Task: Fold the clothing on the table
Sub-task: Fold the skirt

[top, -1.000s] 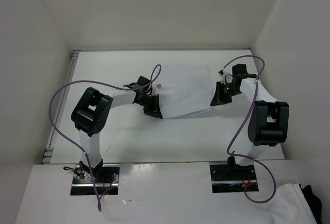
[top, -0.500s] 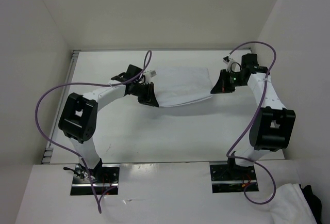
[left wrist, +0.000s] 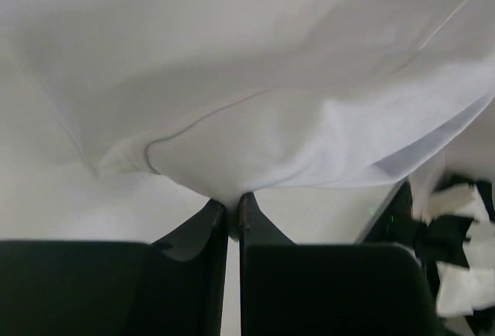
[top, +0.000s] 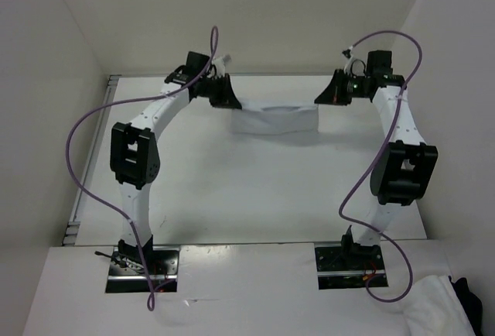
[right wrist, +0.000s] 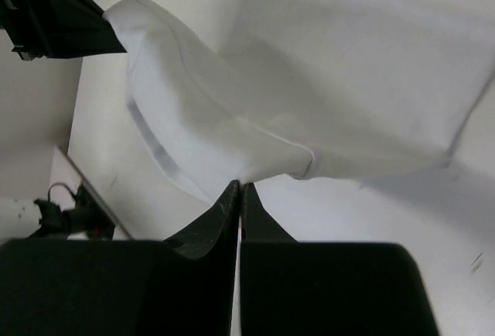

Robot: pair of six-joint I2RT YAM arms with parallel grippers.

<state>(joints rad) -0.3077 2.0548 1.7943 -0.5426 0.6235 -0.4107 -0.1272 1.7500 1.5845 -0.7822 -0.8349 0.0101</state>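
The clothing (top: 276, 118), a thin white garment, hangs stretched between my two grippers above the far part of the table (top: 255, 189). My left gripper (top: 234, 104) is shut on its left corner; the wrist view shows the fabric (left wrist: 255, 142) pinched between the black fingertips (left wrist: 218, 212). My right gripper (top: 319, 101) is shut on the right corner, with the cloth (right wrist: 309, 111) draping away from its jaws (right wrist: 237, 190). The top edge sags slightly between the two grips. The lower part of the garment hangs down toward the table.
White wall panels (top: 232, 18) enclose the table on three sides. A bulkier white fabric mound (top: 437, 309) lies at the near right corner outside the table. Purple cables (top: 85, 142) loop from both arms.
Both arms have swung toward the far edge, lifting the clothing off the table. It now hangs as a narrow band between the grippers instead of lying spread flat.
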